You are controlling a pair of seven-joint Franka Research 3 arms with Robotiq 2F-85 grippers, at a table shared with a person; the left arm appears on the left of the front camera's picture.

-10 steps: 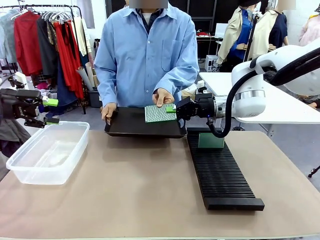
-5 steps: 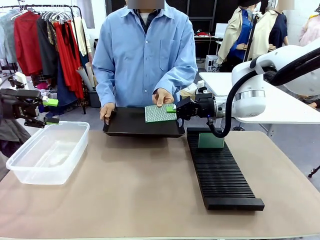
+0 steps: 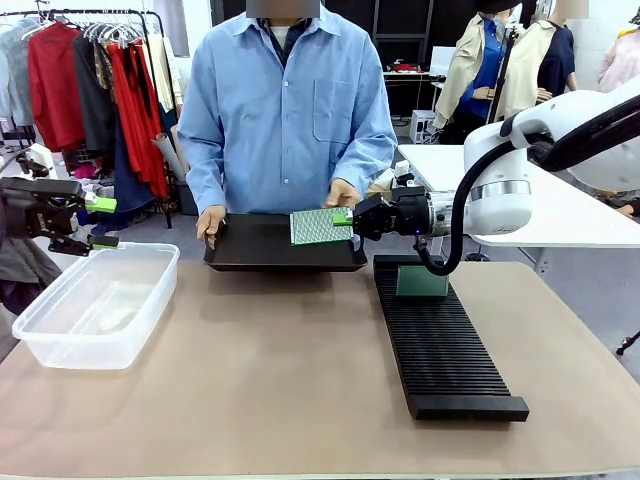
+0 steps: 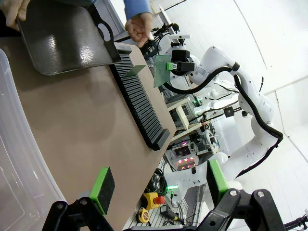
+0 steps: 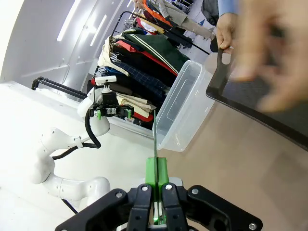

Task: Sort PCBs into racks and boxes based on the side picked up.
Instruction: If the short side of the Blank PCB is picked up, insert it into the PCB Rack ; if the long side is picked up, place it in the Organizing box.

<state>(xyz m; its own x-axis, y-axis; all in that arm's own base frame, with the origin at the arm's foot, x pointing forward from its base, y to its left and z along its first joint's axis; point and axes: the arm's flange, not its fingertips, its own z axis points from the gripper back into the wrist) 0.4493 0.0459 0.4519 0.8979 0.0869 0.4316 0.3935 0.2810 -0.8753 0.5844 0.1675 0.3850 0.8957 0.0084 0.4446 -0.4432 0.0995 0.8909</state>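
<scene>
1. PCB handover looks like the step we're at, over the far edge of the one table (image 3: 280, 380), with a person standing across from us.
2. Box (image 3: 70, 357): just one, clear plastic, on our left. The left gripper (image 3: 102, 222) hangs over its far-left corner, fingers spread wide with nothing between them.
3. Rack (image 3: 445, 350): one, black and slotted, on our right, running from the near side to the far side.
4. Tray (image 3: 260, 245): one, flat and black. The person has one hand (image 3: 212, 222) on its left end. The other hand (image 3: 343, 192) is just behind the held board and apart from it, as far as we can tell.
5. PCBs: we count two. The PCB (image 3: 320, 226) is up in the air over the tray's right end, dotted face toward us. The second PCB (image 3: 421, 281) stands in a slot at the rack's far end.
6. Right gripper (image 3: 345, 217): fingers clamped on the PCB's right edge. The right wrist view shows the board edge-on between the pads.
7. Next move, our guess: pull clear of the hand and tray, then go by the side. The rack would need the board turned upright and lined up with a free slot beside the second PCB. The box is well apart on the other side, so that'd be a long reach across.
</scene>
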